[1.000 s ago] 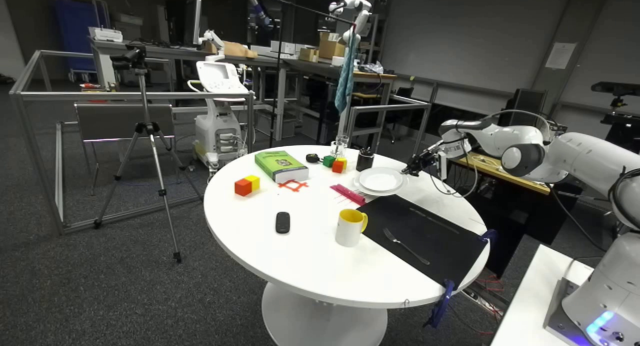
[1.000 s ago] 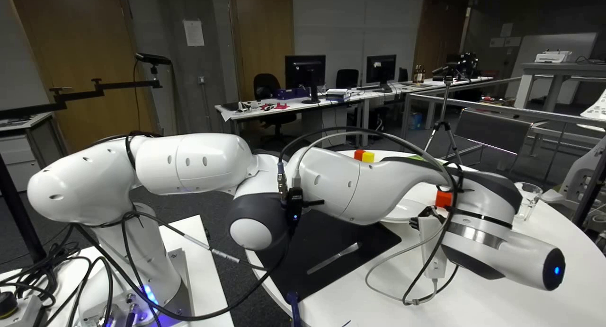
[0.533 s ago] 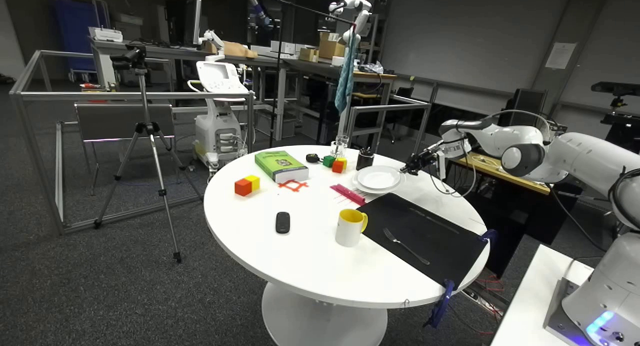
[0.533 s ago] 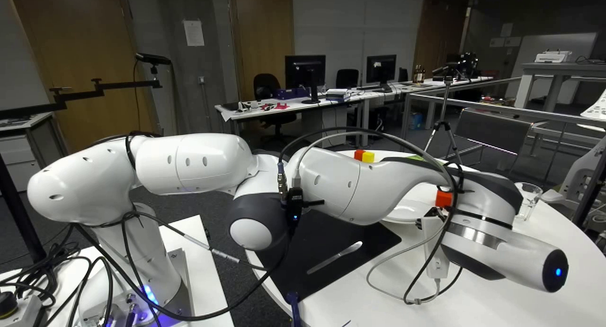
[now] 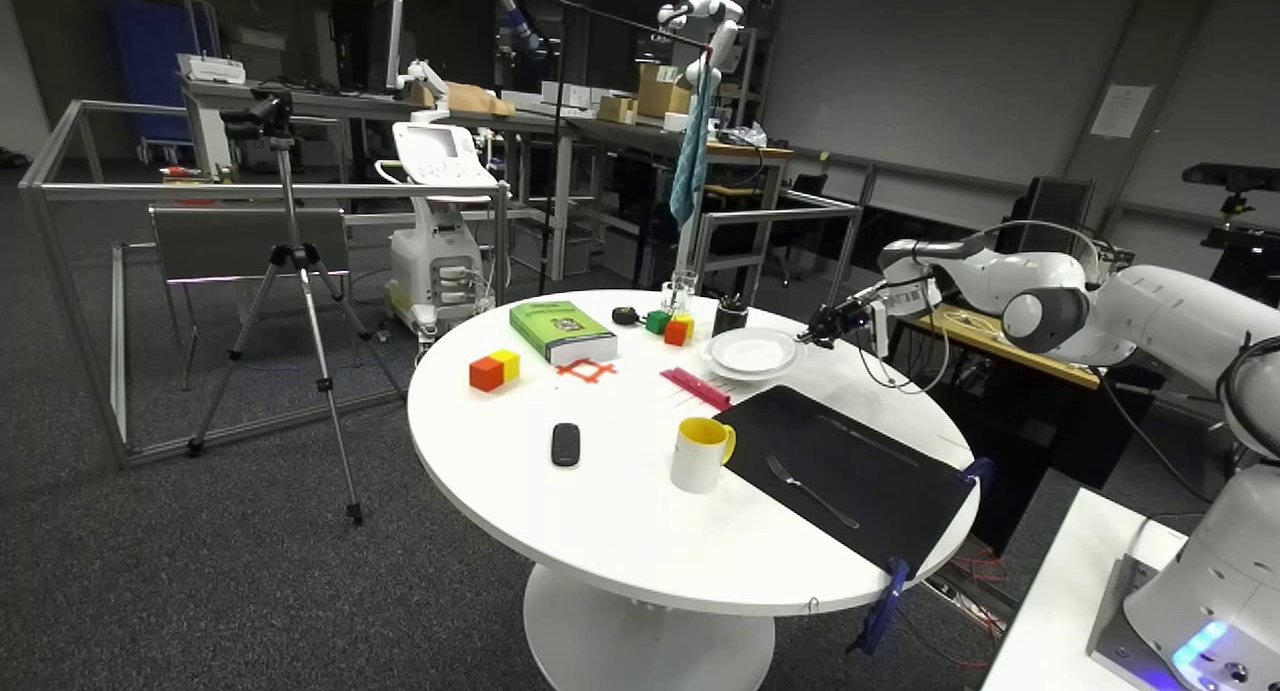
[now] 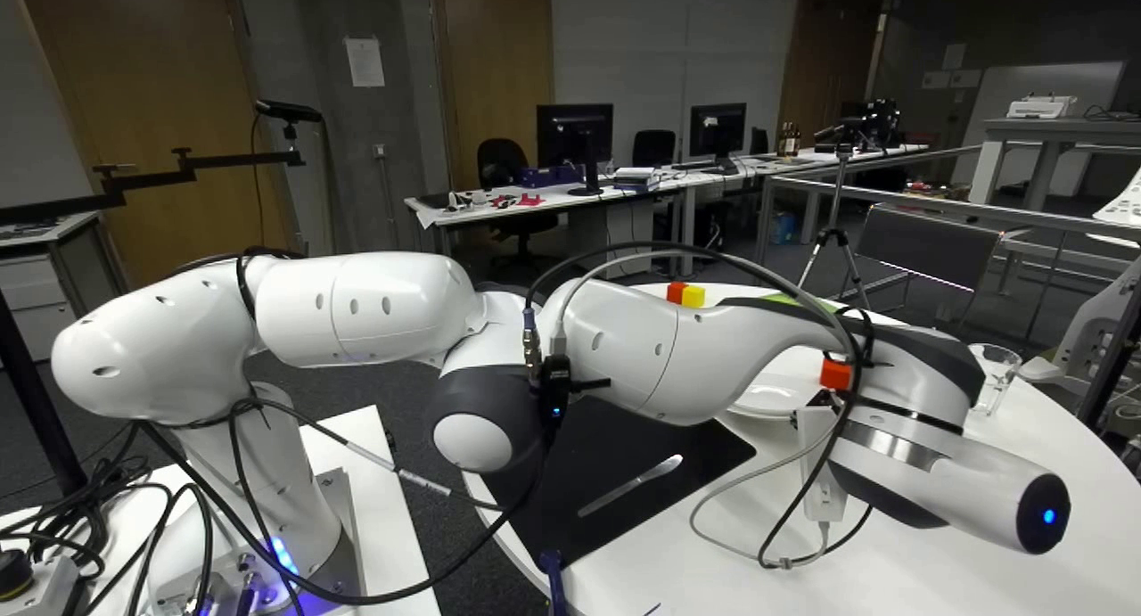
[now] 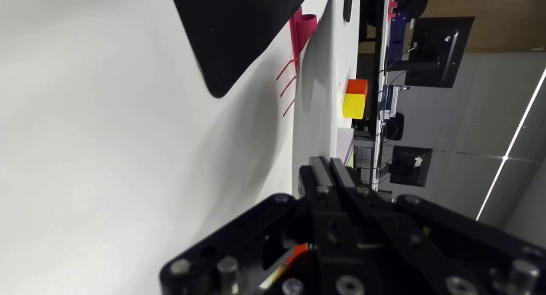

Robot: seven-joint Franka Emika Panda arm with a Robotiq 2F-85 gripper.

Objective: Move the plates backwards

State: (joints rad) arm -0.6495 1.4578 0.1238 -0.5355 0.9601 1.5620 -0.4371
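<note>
In an exterior view the plates (image 5: pixel 753 353) lie just right of the middle of the frame, and over the last second they have slid slightly up and left there. The gripper (image 5: pixel 812 338) has gone the same way, its tip at their right-hand rim, apparently touching. The gap to the mat (image 5: pixel 880 461), below and to the right, has grown a little.

In the wrist view the fingers (image 7: pixel 341 172), right of centre and below the middle of the frame, lie together with only a thin dark line between them; nothing shows held there. The plates run up the frame from the fingertips, seen nearly edge-on. So this looks like a push on the rim, not a grip.

For the task, that means the move is under way: up and left in that exterior frame leads away from the mat and the base (image 5: pixel 1215 581), which is probably what "backwards" asks. More of the same push seems called for. The pen cup (image 5: pixel 730 317) stands right by the plates' upper-left rim; whether they touch, I cannot tell. It could be knocked or stall the slide, so aiming more left might be safer.
</note>
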